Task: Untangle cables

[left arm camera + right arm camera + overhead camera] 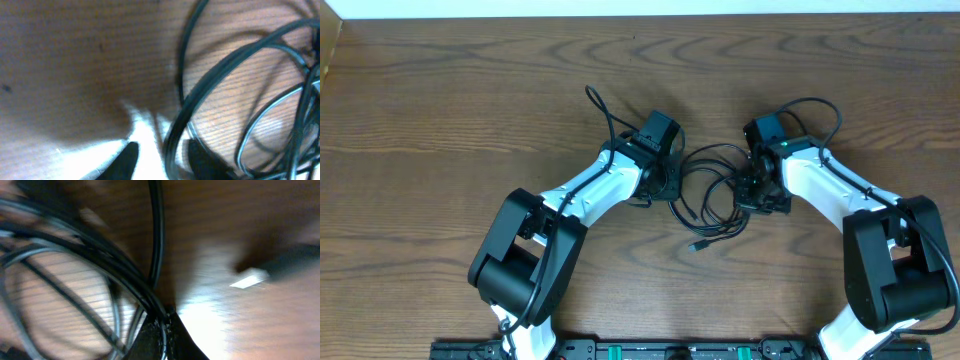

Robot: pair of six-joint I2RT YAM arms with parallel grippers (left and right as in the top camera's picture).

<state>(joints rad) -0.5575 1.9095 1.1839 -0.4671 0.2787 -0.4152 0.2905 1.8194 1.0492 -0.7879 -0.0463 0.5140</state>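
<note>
The cables (715, 190) lie as a loose tangle of thin dark loops on the wooden table between my two arms, with one small plug (697, 245) trailing toward the front. My left gripper (670, 183) is at the tangle's left edge. In the left wrist view the left gripper (162, 146) is open, with one dark strand (175, 135) running through the gap. My right gripper (752, 190) is at the tangle's right edge. The right wrist view shows the right gripper (164, 317) shut on a cable strand (161, 330). A silver-tipped plug (249, 279) lies to its right.
Thicker black cords (601, 112) loop off the left arm and the right arm (817, 108) behind the grippers. Both arm bases stand along the front edge. The table's far edge (640, 14) runs along the top.
</note>
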